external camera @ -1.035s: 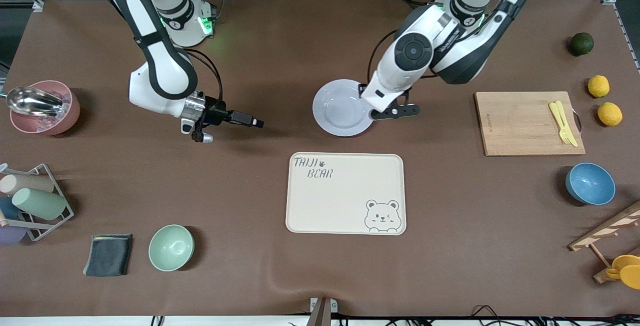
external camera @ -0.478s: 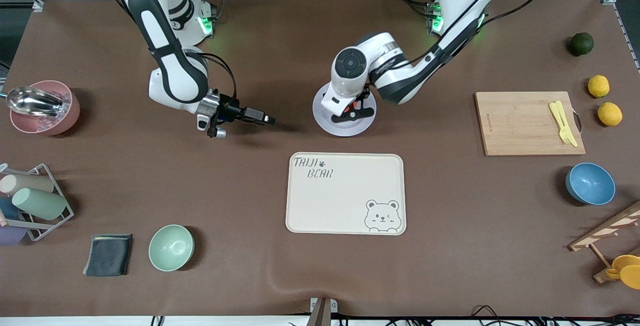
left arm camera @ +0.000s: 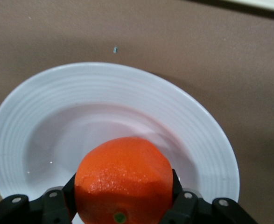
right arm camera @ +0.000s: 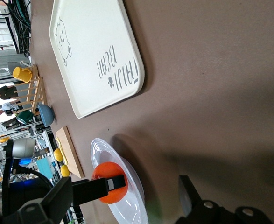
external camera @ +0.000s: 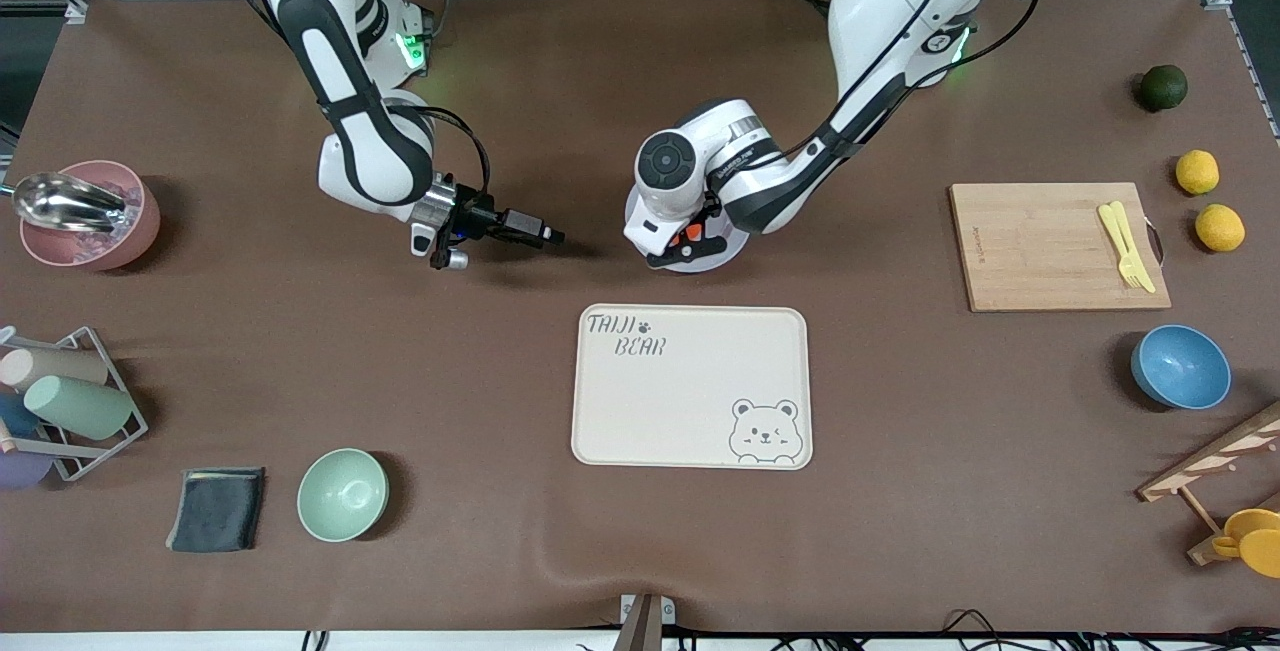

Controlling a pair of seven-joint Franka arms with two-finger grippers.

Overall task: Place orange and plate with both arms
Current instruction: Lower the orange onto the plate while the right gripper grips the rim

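Observation:
My left gripper (external camera: 688,247) is shut on the small red-orange orange (external camera: 689,230) and holds it low over the pale plate (external camera: 738,243). The left wrist hides most of the plate in the front view. In the left wrist view the orange (left arm camera: 123,177) sits between the black fingers (left arm camera: 183,207) of the left gripper (left arm camera: 123,198), over the plate's bowl (left arm camera: 80,107). I cannot tell whether the orange touches the plate. My right gripper (external camera: 545,232) is open and empty, low over the table beside the plate toward the right arm's end. The right wrist view shows the plate (right arm camera: 129,200) and orange (right arm camera: 109,197).
A cream bear tray (external camera: 692,386) lies nearer the camera than the plate. A cutting board (external camera: 1040,246) with a yellow fork, a blue bowl (external camera: 1180,366) and yellow fruits (external camera: 1197,171) are toward the left arm's end. A green bowl (external camera: 342,494), pink bowl (external camera: 90,221) and cup rack (external camera: 70,401) are toward the right arm's end.
My left arm has swung from the plate's edge to over its middle and come down with the orange. My right gripper has moved toward the plate.

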